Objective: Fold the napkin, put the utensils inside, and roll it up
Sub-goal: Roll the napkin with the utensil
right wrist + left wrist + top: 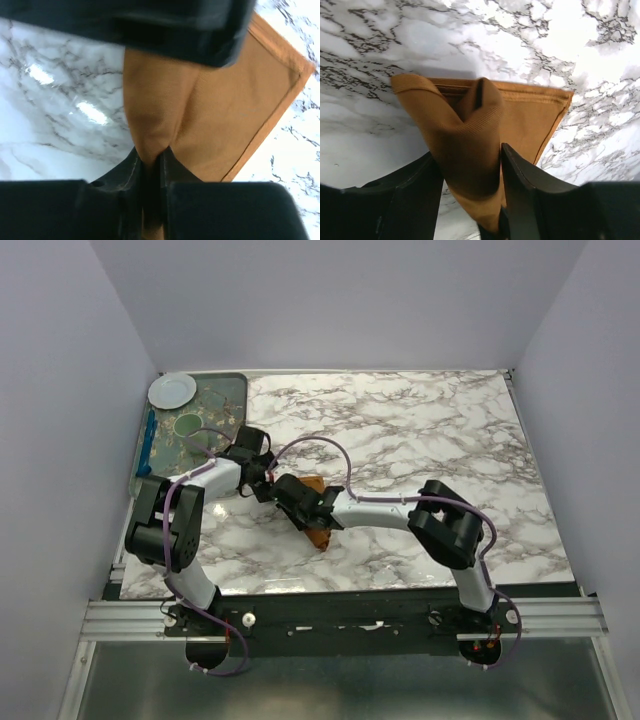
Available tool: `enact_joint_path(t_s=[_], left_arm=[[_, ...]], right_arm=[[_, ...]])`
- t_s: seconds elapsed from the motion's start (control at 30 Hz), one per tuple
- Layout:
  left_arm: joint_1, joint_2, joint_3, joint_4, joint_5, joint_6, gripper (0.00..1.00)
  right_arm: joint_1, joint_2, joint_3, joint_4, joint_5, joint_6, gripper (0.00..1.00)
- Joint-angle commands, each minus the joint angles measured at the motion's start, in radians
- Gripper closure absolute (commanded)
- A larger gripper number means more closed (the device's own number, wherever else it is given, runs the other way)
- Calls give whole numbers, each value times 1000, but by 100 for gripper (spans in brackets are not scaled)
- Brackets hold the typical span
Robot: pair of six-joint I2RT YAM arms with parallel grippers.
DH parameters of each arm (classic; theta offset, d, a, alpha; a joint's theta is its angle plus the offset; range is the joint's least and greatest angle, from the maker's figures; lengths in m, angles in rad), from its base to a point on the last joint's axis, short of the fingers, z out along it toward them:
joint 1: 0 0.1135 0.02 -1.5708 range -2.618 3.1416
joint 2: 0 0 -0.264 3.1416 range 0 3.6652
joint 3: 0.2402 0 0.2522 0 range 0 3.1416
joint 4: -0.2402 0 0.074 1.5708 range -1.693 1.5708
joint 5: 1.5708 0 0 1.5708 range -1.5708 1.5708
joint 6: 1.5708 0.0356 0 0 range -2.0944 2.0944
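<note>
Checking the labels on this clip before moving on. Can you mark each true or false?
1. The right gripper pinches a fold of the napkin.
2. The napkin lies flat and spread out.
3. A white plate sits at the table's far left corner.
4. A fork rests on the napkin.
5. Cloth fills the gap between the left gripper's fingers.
1. True: the right gripper is closed on a fold of the napkin.
2. False: it is bunched and pulled up between the two grippers.
3. True: the plate is at the far left of the table.
4. False: no fork shows on the cloth in any view.
5. True: the left gripper has a thick fold between its fingers.
</note>
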Motion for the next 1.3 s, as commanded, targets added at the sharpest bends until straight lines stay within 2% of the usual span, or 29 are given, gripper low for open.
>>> enact_joint_path(t_s=[0.0,0.17,0.2,0.33,0.53,0.73,1.03,1.2,1.27], left_arm=[[-3,10,-26,9,-26,58,31],[-2,-20,12,3,-43,81,13],[-2,-25,33,-9,-53,88,7],[3,-72,55,-49,-107,110,2],[8,-142,44,-63,-113,128,1],[-9,-129,14,-45,-44,116,1],[-48,-24,17,-45,-43,53,4],[-49,38,18,-79,-92,15,7],[-49,61,20,-82,-109,9,11]], right_arm=[[-89,-3,-81,31,-231,88,83],[-147,-7,-136,83,-424,152,81],[-166,-7,-139,92,-458,161,81],[-222,2,-177,173,-689,204,81],[-314,51,-193,236,-942,244,82],[-376,91,-233,333,-1093,299,80],[-440,138,-262,442,-1228,382,71],[-453,135,-270,457,-1237,388,71],[-451,114,-283,447,-1213,365,67]])
